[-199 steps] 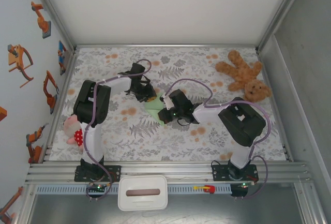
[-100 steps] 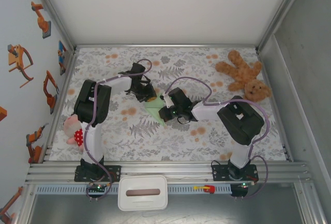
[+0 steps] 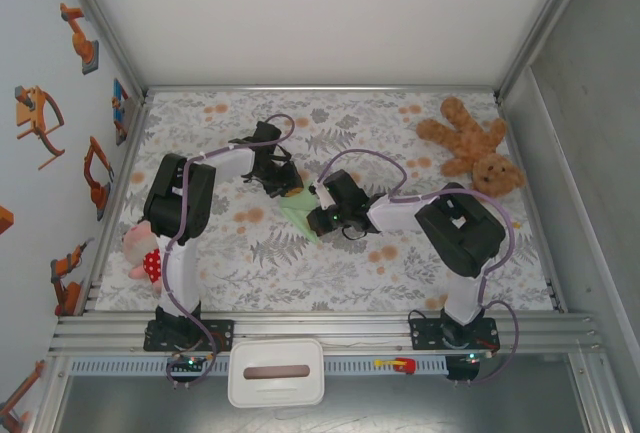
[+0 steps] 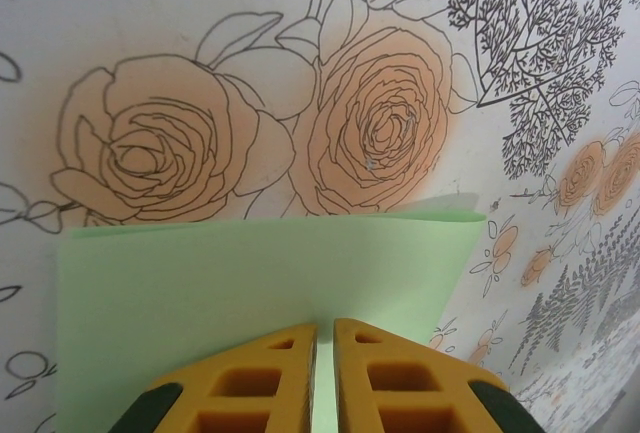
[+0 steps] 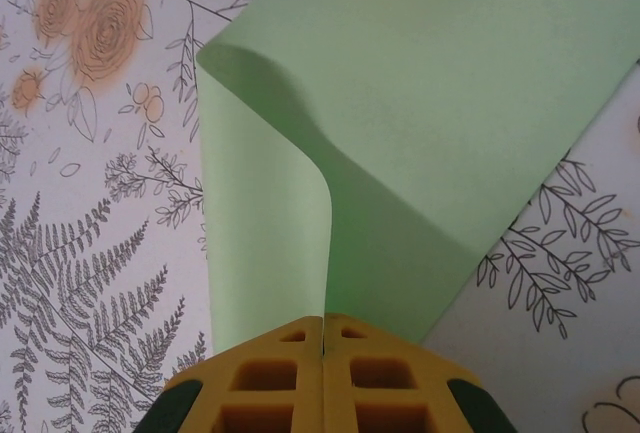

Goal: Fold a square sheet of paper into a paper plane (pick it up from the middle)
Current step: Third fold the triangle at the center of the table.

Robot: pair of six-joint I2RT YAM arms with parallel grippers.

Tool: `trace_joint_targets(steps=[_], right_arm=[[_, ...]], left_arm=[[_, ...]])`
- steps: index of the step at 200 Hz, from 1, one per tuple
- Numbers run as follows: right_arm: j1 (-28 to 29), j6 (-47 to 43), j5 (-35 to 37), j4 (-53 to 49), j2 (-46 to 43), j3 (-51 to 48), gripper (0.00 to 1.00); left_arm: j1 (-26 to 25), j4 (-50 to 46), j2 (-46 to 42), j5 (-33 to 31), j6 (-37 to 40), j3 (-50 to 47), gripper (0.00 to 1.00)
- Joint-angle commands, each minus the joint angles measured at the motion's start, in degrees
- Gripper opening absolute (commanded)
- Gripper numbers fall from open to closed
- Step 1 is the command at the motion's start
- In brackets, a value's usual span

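**Folding the green paper: a first fold is under way**

The square sheet of paper [image 3: 298,211] is in the middle of the flowery table [image 3: 420,118], between the two claws. It is not a plane yet (no point, no wings).

The right claw [image 5: 323,321] is closed tight on one edge of the sheet [image 5: 450,103]. That side is lifted up and curls over, while the rest looks flat on the table.

The left claw [image 4: 325,325] is almost closed, with just a thin slit between its fingers. Its tips are over the far side of the sheet [image 4: 250,273]. I think it is holding that side down, but I cannot tell if it is pinching the paper.

So I think this is an early fold. Next, the right claw needs to carry its edge across to meet the other edge, line the two up neatly, and press the crease flat. The left claw should keep the paper from sliding.

Counting:
- one green sheet
- two claws
- one brown teddy bear [image 3: 475,148], far off in the right corner
- one small pink toy [image 3: 140,251] at the left edge
- one white box [image 3: 276,373] in front
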Motion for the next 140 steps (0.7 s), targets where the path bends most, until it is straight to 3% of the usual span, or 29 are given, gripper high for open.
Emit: trace_joint_targets(steps=[1,83,140], right_arm=[[-0.35,-0.11,0.07,-0.96,1.17,1.67,0.0],[-0.44,0.02,-1.45,-0.41,0.88,1.59,0.0],[-0.5,0.08,-2.44,0.56,1.37,1.81,0.0]], left_arm=[[-0.48,-3.39,2.71,-0.5,0.98,0.01,0.15],[2.1,0.58,-5.32,-0.96,-1.45,-2.67,0.21],[2.51,-0.29,-2.5,-1.94,-1.21,-4.87,0.17]])
